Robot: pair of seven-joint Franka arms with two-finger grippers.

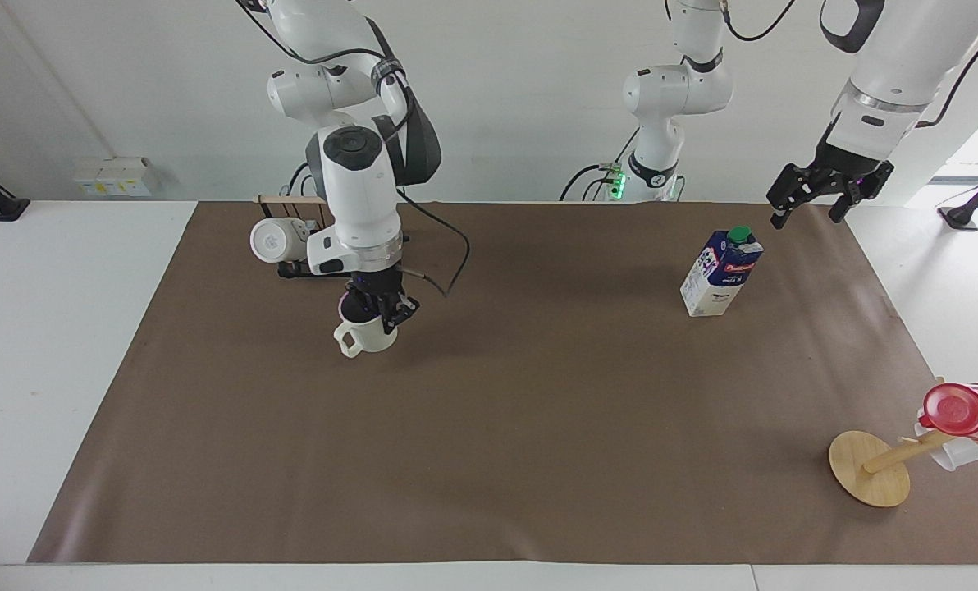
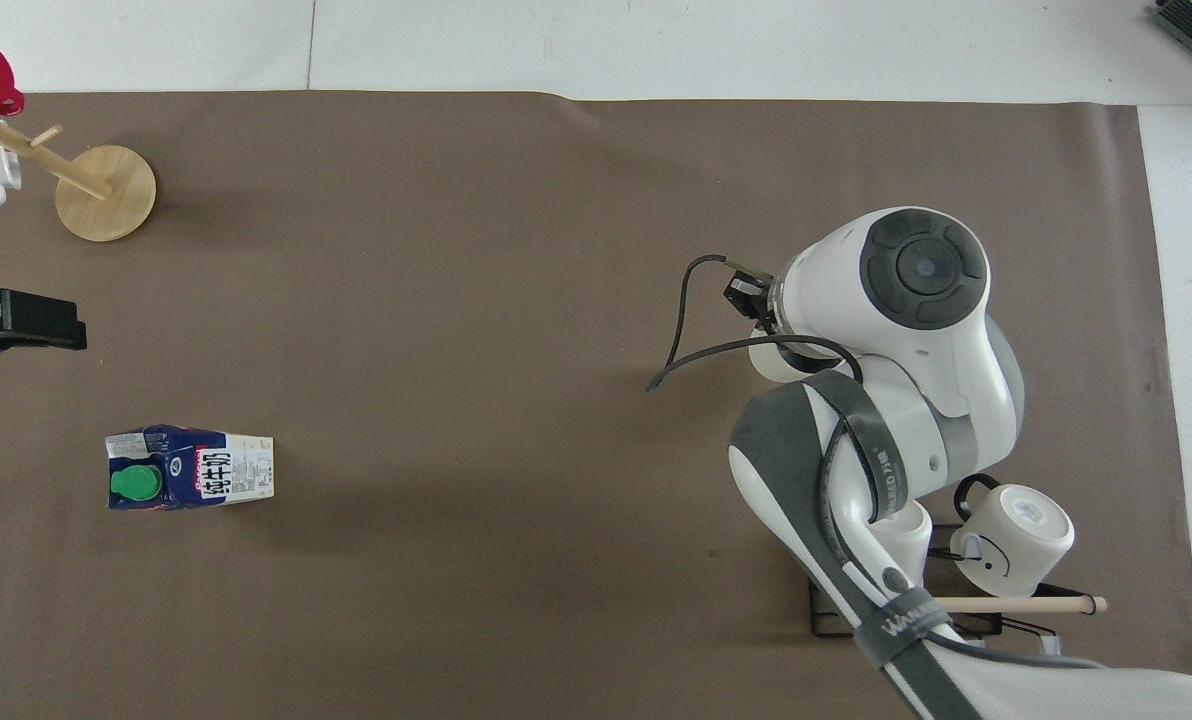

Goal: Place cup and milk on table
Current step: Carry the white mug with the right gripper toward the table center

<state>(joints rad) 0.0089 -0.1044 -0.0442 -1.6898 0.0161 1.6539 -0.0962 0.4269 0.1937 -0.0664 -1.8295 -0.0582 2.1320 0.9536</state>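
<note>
White arms [image 1: 349,197] with grey joint bands, black cables, black fingers [image 1: 784,215].

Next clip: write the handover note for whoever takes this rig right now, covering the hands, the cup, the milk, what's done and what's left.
Right hand: shut on the cup, carrying it just over the brown mat, toward the middle of the table.
Left hand: open, waiting in the air near the milk, not touching it.
Done: milk stands upright on the mat at the left arm's end.
Left: set the cup down, release, withdraw the right arm.
</note>
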